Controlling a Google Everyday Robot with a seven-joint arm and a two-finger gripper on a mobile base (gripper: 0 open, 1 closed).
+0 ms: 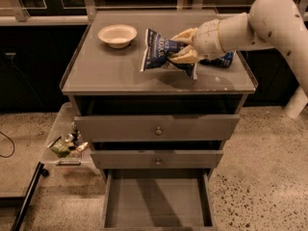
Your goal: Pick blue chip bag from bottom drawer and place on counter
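The bottom drawer (156, 201) stands open showing its grey floor, while over the bench (110, 71), near a pale bowl (117, 35), the hand (179, 47) clasps the blue chip bag (159, 49), its arm half hiding another blue object (221, 60).

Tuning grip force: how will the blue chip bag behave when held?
Likely floppy: the blue chip bag looks crinkled where the claw pinches it above the counter. Probably light, since one edge grip carries it. Glossy foil may slip.

The arm (269, 23) was a fat off-white tube with a rounded elbow and a few small dark dots on the shell. Pale cylindrical wrist. The gripper (177, 47), over the counter (110, 71), had two yellowish-tan fingers (185, 34).
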